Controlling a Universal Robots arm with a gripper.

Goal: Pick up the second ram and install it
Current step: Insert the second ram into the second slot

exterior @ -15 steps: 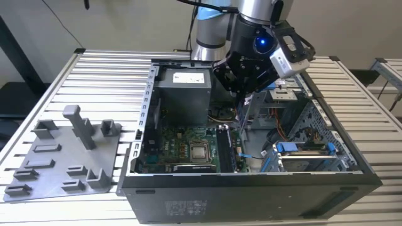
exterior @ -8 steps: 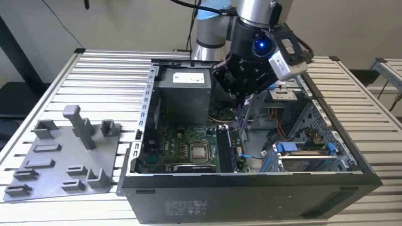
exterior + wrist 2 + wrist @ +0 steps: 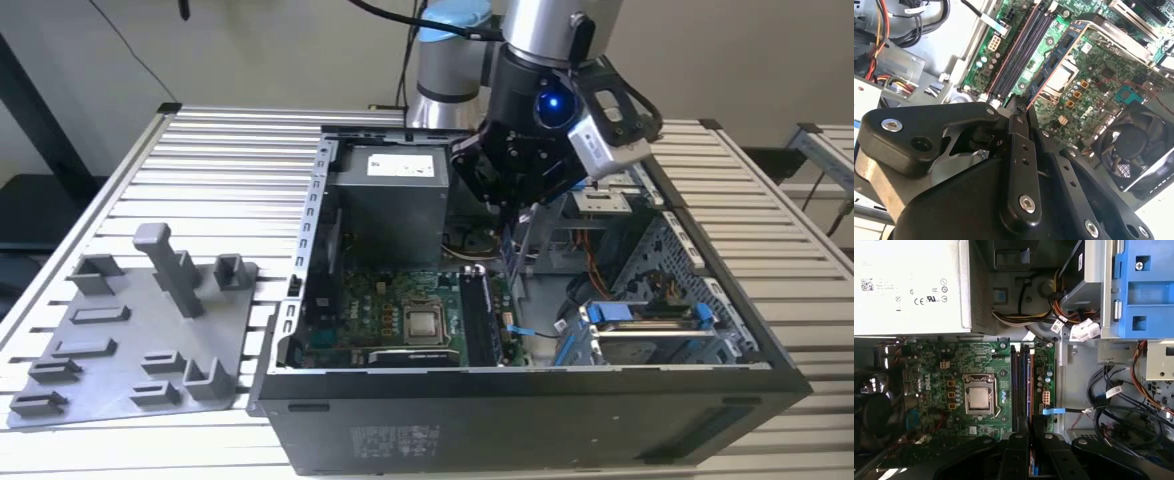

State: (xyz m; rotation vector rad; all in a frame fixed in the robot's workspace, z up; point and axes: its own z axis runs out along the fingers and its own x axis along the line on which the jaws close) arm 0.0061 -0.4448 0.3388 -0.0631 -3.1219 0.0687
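My gripper [image 3: 514, 262] hangs inside the open computer case [image 3: 310, 250], above the memory slots [image 3: 477, 315] at the exterior view's right of the motherboard [image 3: 374, 310]. In the first wrist view the fingertips [image 3: 1019, 436] stand close together on a thin strip. The second ram [image 3: 1029, 390] runs edge-on from them as a slim dark strip with an orange edge, lined up along the slots [image 3: 1015, 390]. In the second wrist view the gripper [image 3: 1019, 103] is shut just short of the slots' [image 3: 1019, 52] near end. The silver processor [image 3: 978, 397] lies beside the slots.
The grey power supply [image 3: 387, 190] fills the case's back left corner in the exterior view. A blue drive cage [image 3: 643, 315] and loose cables [image 3: 1114, 405] lie at the exterior view's right. A fan [image 3: 1134, 145] sits past the processor. A grey plastic fixture [image 3: 120, 340] with a tall post [image 3: 167, 265] stands left of the case.
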